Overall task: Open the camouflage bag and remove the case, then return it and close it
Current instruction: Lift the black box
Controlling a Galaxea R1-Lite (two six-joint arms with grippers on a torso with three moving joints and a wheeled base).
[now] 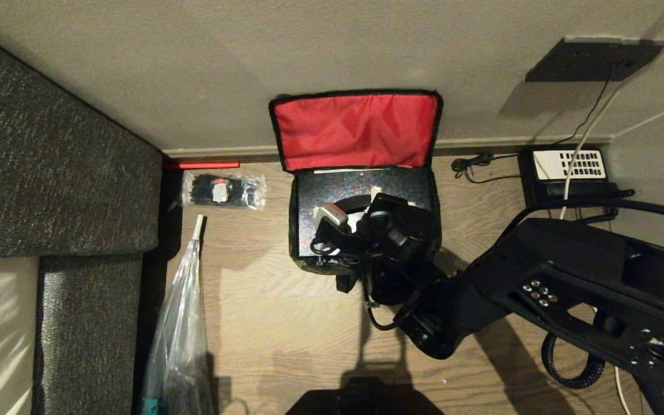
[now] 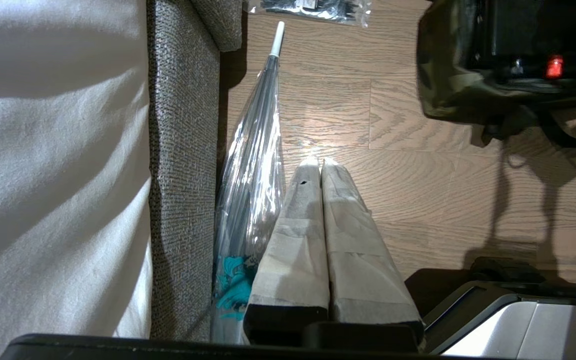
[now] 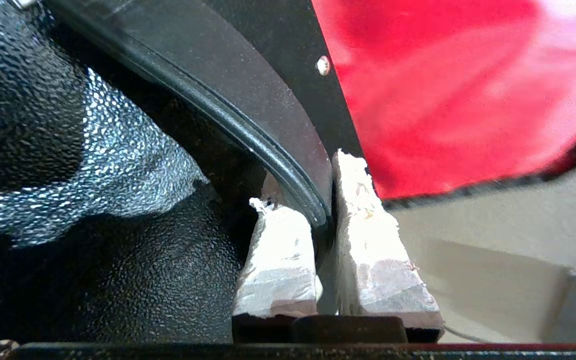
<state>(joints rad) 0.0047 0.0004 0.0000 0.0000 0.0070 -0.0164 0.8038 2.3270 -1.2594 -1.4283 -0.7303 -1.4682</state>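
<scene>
Right claw (image 3: 324,235) pinched on the case's black carry handle (image 3: 248,120), the case (image 1: 361,187) lying flat in the open camouflage bag (image 1: 361,173) on the floor; I judge it rigid and weighty, best lifted by that handle; left claw (image 2: 321,167) closed, parked.

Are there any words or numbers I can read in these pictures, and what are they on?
None can be read.
Telephone: its white key panel has dark keys, too small to read.
Clear packet: a small red and white label, too blurred to read.
Camouflage bag, case: no writing visible.
</scene>
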